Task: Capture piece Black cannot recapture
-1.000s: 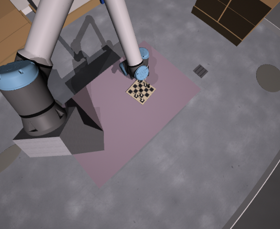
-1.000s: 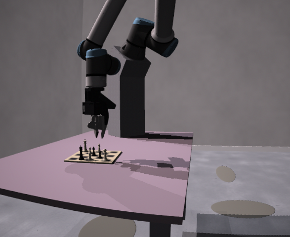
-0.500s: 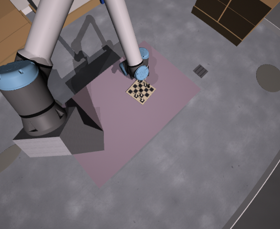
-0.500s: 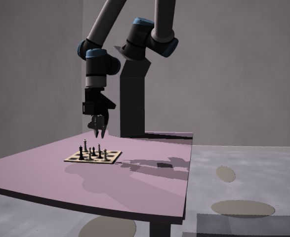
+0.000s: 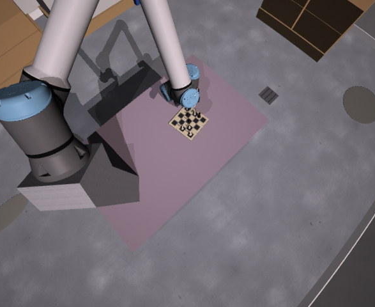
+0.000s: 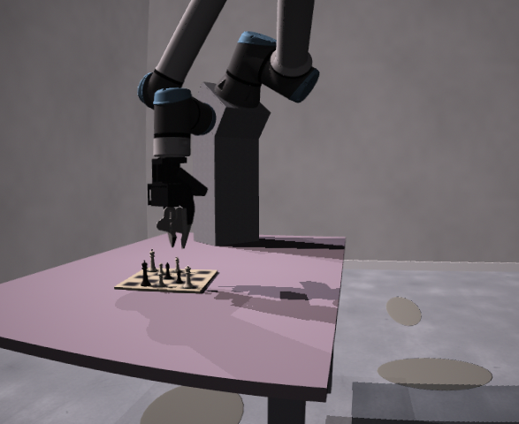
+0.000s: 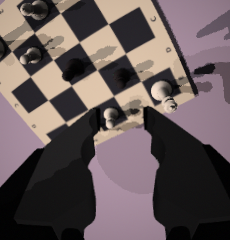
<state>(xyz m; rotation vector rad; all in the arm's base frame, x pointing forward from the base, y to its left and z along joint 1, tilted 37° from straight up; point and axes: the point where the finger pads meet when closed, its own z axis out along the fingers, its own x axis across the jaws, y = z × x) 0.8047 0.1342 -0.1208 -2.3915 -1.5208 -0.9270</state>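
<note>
A small chessboard (image 5: 171,122) (image 6: 206,279) (image 7: 168,46) lies on the pink table (image 5: 167,171) (image 6: 113,329). Several white and black pieces stand upright on it. In the wrist view a white pawn (image 7: 111,116) stands near the board's edge, seen between my fingertips but far below them. A taller white piece (image 7: 163,91) stands to its right, and two black pieces (image 7: 72,68) (image 7: 122,76) stand further in. My gripper (image 6: 179,243) (image 7: 121,109) hangs well above the board's edge, its fingers a narrow gap apart with nothing between them.
The arm's pedestal (image 6: 236,182) stands at the back of the table. The table's right edge (image 6: 337,319) drops to the floor. Brown crates (image 5: 312,23) lie on the floor far off.
</note>
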